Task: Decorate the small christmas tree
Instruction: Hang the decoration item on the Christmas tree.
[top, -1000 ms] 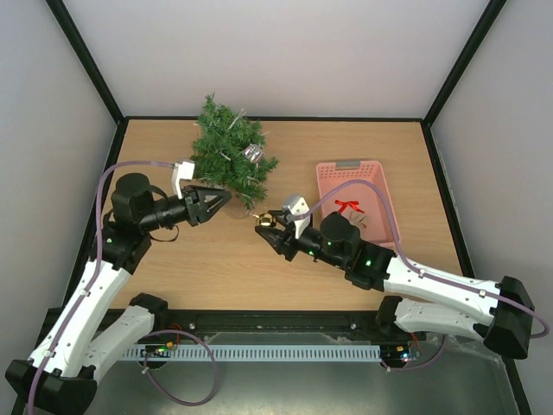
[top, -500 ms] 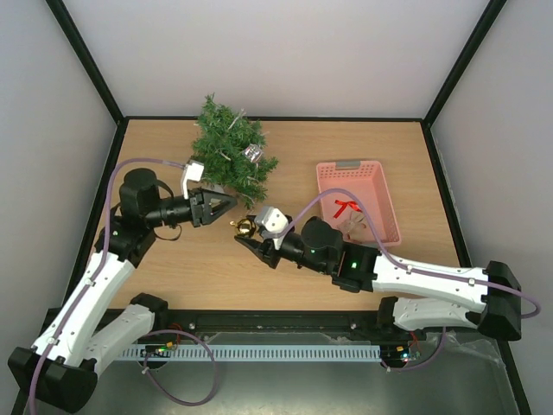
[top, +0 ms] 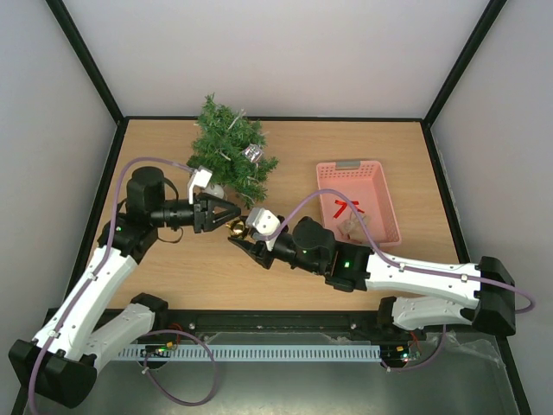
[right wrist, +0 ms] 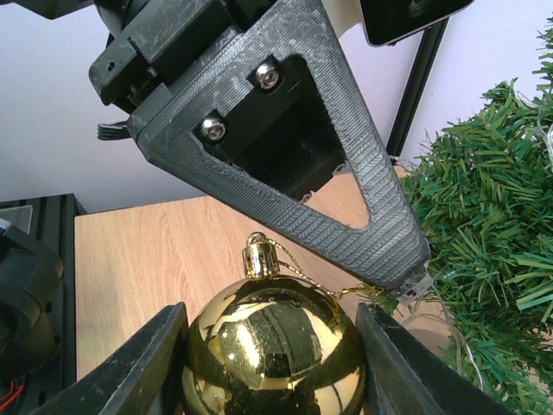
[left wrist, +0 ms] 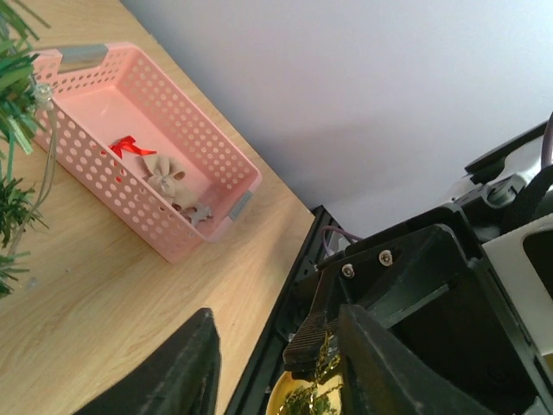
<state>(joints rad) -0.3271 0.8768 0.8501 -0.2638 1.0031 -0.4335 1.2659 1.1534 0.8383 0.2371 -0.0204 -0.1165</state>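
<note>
Judging from the table [top: 363, 138] downward, how far has the decorating got? — Auditor

Early stage, by assessment. The tree [top: 229, 157] stands upright at the table's back, left of centre. It carries one silver ornament [top: 253, 153] on its right side and a thin pale strand through the branches; nothing else is seen on it. The basket [top: 321, 186], well to the right, holds a red bow [top: 348, 207] and a beige bow [left wrist: 164, 170], plus a small piece too indistinct to name. Those, and the bauble in hand, are not yet hung. — Inspector

State of the two grippers? — Auditor

The right gripper [top: 237, 237] is closed on a gold bauble [right wrist: 275, 354], one finger on each flank, with the cap [right wrist: 258, 257] uppermost. The left gripper [top: 230, 213] has its fingers part-way open, with a clear gap between them and nothing seen clamped. One left fingertip [right wrist: 404, 270] sits at the end of the bauble's cord [right wrist: 346, 290]. Whether it touches the cord cannot be confirmed. — Inspector

And the tree relative to those fingers? — Auditor

Near, but apart. From above, the tree's lower right branches lie just behind the left gripper's tips, and the bauble hangs just in front of them over bare table. In the right wrist view the branches fill the right side, beside the bauble without touching it. The step in hand is judged to be passing the cord to the left gripper before hanging. — Inspector
</note>
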